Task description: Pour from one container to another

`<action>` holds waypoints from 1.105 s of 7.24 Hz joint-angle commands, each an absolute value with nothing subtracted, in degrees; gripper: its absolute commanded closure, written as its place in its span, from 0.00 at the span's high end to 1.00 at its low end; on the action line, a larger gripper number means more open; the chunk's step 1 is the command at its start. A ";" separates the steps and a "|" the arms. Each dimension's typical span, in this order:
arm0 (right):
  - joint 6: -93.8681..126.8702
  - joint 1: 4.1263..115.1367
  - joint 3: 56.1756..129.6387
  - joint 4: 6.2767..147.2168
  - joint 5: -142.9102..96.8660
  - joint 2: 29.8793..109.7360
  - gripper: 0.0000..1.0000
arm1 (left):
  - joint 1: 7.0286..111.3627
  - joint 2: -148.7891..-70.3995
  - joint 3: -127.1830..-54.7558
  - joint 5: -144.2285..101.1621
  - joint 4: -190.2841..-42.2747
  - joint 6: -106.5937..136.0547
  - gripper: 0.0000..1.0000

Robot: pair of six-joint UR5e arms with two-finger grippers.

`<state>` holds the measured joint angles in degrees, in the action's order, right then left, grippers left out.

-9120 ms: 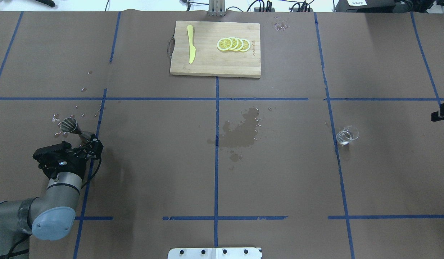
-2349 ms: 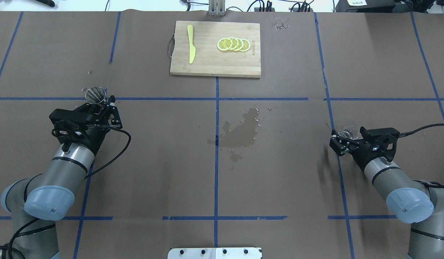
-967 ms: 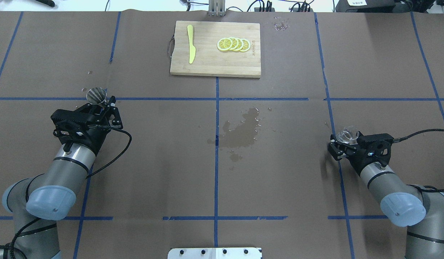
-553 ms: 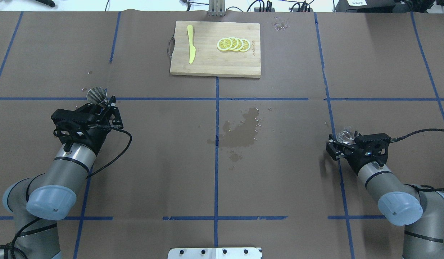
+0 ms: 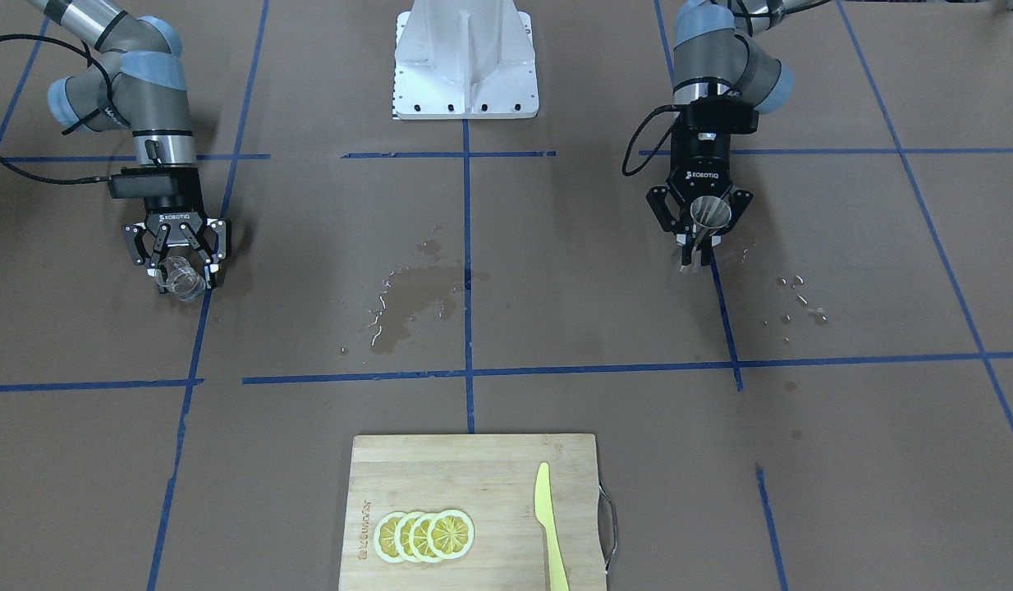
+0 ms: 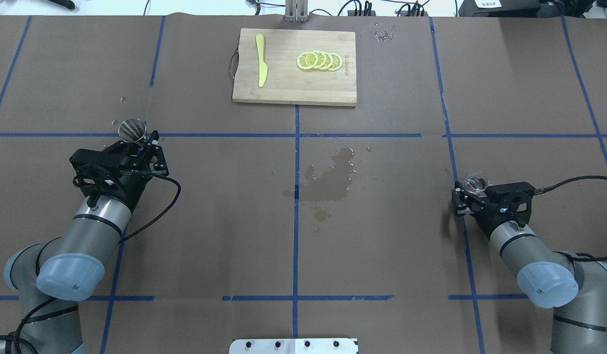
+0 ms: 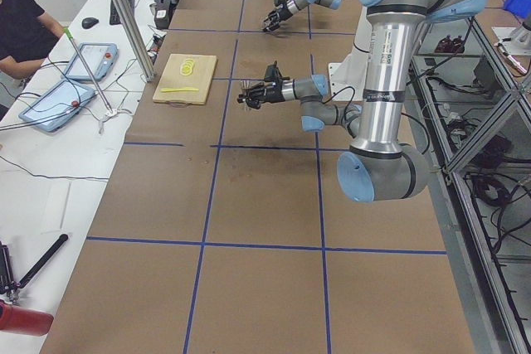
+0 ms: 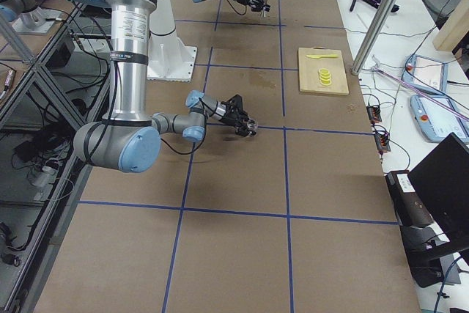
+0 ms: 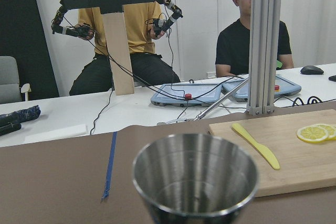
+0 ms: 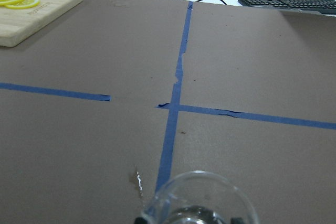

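A steel cup (image 6: pixel 132 130) is held off the table, upright, in my left gripper (image 6: pixel 137 141), which is shut on its lower part. The left wrist view shows the cup's open mouth (image 9: pixel 195 182) up close. At the other end of the table, a small clear glass (image 6: pixel 473 183) sits between the fingers of my right gripper (image 6: pixel 468 195), which is closing on it, low at the table. In the front-facing view the glass (image 5: pixel 183 280) is on the left and the steel cup (image 5: pixel 708 212) on the right. The glass rim (image 10: pixel 202 203) fills the bottom of the right wrist view.
A wet patch (image 6: pixel 330 179) darkens the paper at the table's middle, and droplets (image 5: pixel 802 300) lie near the left arm. At the far edge a wooden cutting board (image 6: pixel 294 93) carries a yellow knife (image 6: pixel 260 59) and lemon slices (image 6: pixel 319 60). Operators sit beyond that edge.
The right gripper's fingers have drawn in toward the glass during the last second. The left arm, which lifted the steel cup earlier, has held still.
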<state>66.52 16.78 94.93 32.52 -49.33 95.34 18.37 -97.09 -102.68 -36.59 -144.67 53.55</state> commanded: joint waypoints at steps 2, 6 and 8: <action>62.59 17.57 97.02 32.52 -50.35 95.36 0.00 | 18.37 -97.21 -103.00 -36.47 -144.67 53.70 0.00; 61.70 19.42 103.18 33.05 -54.65 94.31 0.00 | 18.11 -99.12 -103.45 -36.82 -144.75 53.44 0.00; 53.75 22.04 103.54 32.96 -59.21 89.15 0.00 | 16.97 -109.38 -101.00 -43.45 -144.41 53.35 0.00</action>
<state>58.36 20.45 103.22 32.87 -56.48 92.16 17.70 -103.85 -102.15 -39.06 -144.63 53.44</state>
